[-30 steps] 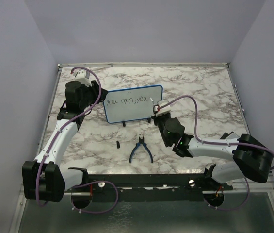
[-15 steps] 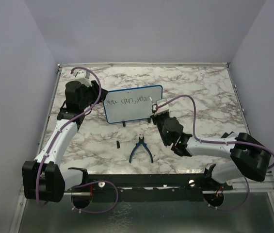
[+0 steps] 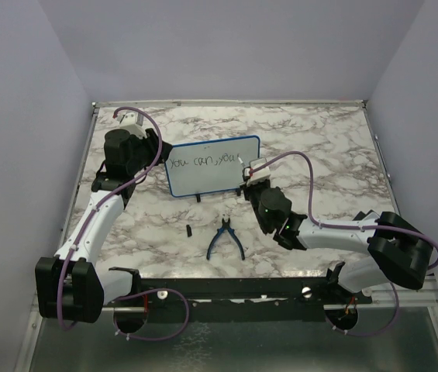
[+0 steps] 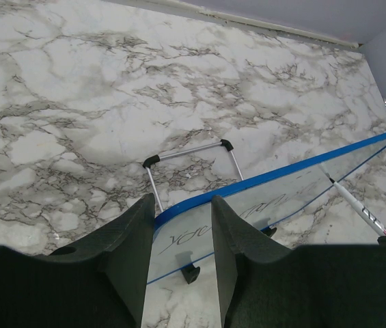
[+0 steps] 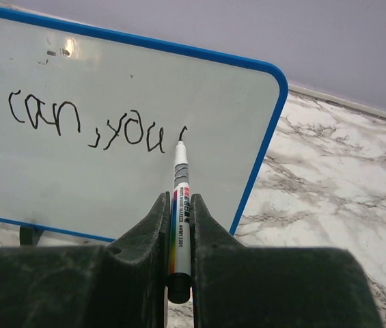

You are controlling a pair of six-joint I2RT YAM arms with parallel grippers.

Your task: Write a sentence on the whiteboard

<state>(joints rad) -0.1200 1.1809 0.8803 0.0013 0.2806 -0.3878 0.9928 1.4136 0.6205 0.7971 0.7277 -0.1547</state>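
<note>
Since one second ago, the right forearm has edged leftward toward the board, and a short new stroke follows "you". Right fingers (image 5: 148,232) are closed tightly on a white marker (image 5: 180,171), whose rainbow-striped label carries print too small to read. The marker tip touches the whiteboard (image 5: 223,147) at the foot of that stroke. The sentence (image 5: 87,126) reads "can, you" in the wrist view and "you can, you" from above. Left fingers (image 4: 134,239) stand apart with the board's blue-framed left end between them; whether they press it cannot be told. The whiteboard stands upright mid-counter (image 3: 319,139) on black feet. Blue-handled pliers (image 3: 224,239) lie nearer the arm bases, apart from the board.
</note>
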